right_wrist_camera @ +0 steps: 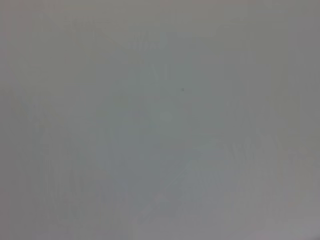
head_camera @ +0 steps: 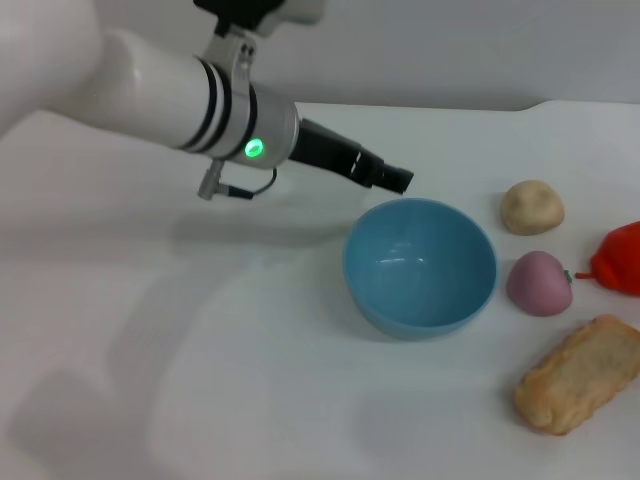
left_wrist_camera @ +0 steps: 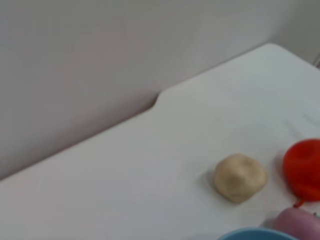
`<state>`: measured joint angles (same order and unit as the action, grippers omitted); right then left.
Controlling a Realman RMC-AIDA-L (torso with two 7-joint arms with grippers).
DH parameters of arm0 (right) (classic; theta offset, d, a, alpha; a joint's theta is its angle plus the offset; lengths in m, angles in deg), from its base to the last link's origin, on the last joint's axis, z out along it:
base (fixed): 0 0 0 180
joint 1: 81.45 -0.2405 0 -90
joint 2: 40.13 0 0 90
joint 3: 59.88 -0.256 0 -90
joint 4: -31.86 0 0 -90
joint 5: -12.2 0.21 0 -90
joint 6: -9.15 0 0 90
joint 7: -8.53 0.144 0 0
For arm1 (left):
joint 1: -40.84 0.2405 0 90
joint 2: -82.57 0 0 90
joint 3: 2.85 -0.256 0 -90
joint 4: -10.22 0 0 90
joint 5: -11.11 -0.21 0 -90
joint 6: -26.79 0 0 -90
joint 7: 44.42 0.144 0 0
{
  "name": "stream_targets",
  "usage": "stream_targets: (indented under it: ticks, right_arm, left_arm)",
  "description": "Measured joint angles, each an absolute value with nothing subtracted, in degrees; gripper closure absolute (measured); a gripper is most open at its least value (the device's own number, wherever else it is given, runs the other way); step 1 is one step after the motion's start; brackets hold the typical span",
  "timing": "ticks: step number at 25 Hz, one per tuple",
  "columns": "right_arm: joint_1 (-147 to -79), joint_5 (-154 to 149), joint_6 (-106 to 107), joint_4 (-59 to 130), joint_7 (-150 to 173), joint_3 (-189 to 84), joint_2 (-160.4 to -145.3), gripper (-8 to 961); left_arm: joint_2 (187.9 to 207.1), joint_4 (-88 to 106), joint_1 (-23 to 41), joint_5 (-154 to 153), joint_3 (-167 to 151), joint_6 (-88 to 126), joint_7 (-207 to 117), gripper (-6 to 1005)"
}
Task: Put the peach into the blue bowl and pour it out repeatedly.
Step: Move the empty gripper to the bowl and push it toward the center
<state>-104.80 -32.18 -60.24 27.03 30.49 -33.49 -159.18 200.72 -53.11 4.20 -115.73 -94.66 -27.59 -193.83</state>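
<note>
The blue bowl (head_camera: 420,312) stands upright and empty on the white table, right of centre. The pink-mauve peach (head_camera: 539,283) lies on the table just right of the bowl, touching nothing above it. My left gripper (head_camera: 393,177) reaches in from the upper left and hovers just behind the bowl's far-left rim, holding nothing that I can see. In the left wrist view the bowl's rim (left_wrist_camera: 257,234) and the peach (left_wrist_camera: 300,226) show at the picture's edge. The right gripper is out of view; its wrist view shows only a plain grey surface.
A beige lumpy ball (head_camera: 532,207) lies behind the peach, also in the left wrist view (left_wrist_camera: 240,177). A red pepper-like item (head_camera: 622,258) sits at the right edge, also in the left wrist view (left_wrist_camera: 304,169). A tan bread-like block (head_camera: 580,373) lies at the front right.
</note>
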Motion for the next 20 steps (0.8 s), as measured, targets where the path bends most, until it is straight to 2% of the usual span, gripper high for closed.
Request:
stream_targets:
  ticks: [20]
  right_arm:
    - [-104.8,-32.3,-60.2,27.0,30.5,-33.1,-159.22,268]
  left_arm:
    - [201.15,-35.5,0.5,-111.4,-98.2,-21.3,-193.6,185]
